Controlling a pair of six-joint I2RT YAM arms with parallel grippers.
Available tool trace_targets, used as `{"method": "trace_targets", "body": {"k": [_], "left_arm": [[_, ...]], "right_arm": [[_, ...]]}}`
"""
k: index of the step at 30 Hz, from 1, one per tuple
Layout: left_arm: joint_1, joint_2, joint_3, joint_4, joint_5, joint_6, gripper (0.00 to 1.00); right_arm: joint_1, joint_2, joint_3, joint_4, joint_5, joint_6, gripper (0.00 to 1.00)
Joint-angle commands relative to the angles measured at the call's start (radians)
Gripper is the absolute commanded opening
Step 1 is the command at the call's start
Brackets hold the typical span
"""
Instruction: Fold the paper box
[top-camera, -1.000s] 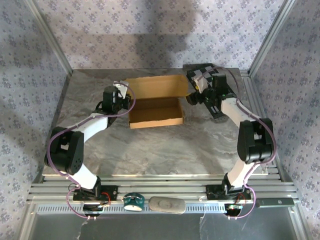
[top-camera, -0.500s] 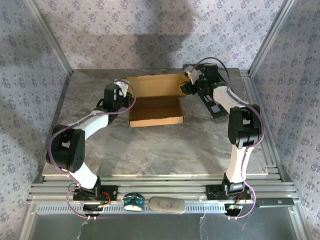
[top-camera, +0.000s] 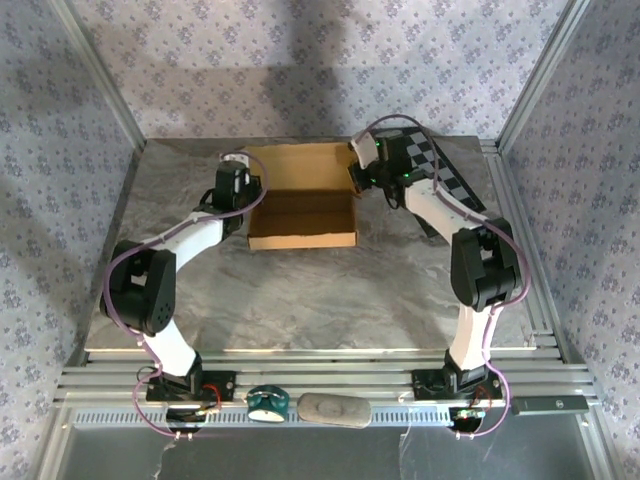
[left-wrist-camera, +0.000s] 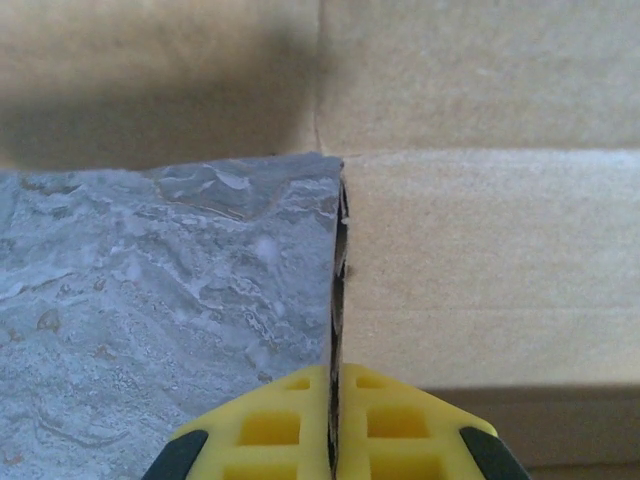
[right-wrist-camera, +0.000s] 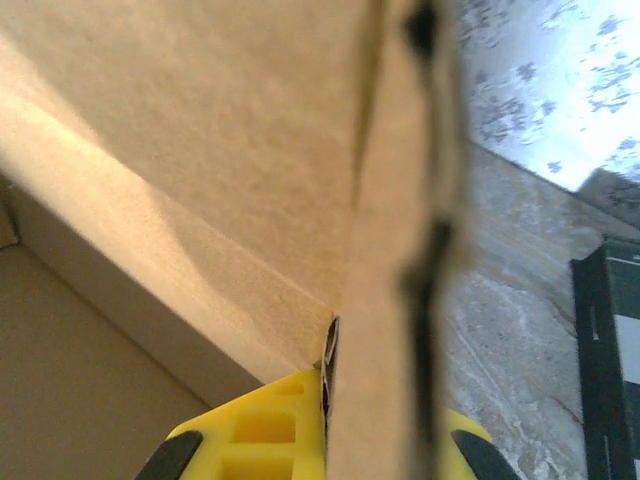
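Note:
The paper box (top-camera: 300, 215) is a shallow brown cardboard tray at the back middle of the table, its lid standing up behind it. My left gripper (top-camera: 243, 192) is at the box's left wall. In the left wrist view its yellow fingers (left-wrist-camera: 270, 430) are shut on the thin edge of the cardboard (left-wrist-camera: 480, 260). My right gripper (top-camera: 357, 175) is at the box's back right corner. In the right wrist view it is shut (right-wrist-camera: 325, 430) on a cardboard edge (right-wrist-camera: 200, 150), and a blurred flap hides most of its right finger.
A black-and-grey checkerboard panel (top-camera: 440, 180) lies on the marble table just right of the box, its corner also in the right wrist view (right-wrist-camera: 610, 340). A teal object (top-camera: 268, 402) and a grey oblong (top-camera: 334, 409) sit on the front rail.
My right gripper swung left from over the checkerboard panel to the box's right side and closed on the cardboard. The box shifted a little left and back, with the left gripper still holding it.

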Motion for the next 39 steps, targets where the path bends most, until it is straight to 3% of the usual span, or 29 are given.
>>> {"method": "trace_targets", "body": {"k": [1, 9, 19, 32, 39], "left_arm": [[-0.03, 0.019, 0.06, 0.012, 0.006, -0.128, 0.0], [-0.027, 0.021, 0.055, 0.051, 0.019, -0.157, 0.0], [-0.025, -0.016, -0.089, 0.168, 0.039, -0.233, 0.0], [-0.029, -0.075, -0.233, 0.262, 0.089, -0.258, 0.03], [-0.03, -0.116, -0.266, 0.192, 0.135, -0.317, 0.18]], "right_arm": [[0.054, -0.001, 0.031, 0.054, 0.199, 0.173, 0.0], [0.098, 0.051, 0.023, 0.231, 0.31, 0.328, 0.0], [0.146, -0.005, -0.283, 0.609, 0.383, 0.428, 0.0], [0.164, -0.068, -0.481, 0.715, 0.394, 0.429, 0.0], [0.188, -0.125, -0.54, 0.692, 0.4, 0.342, 0.0]]}}
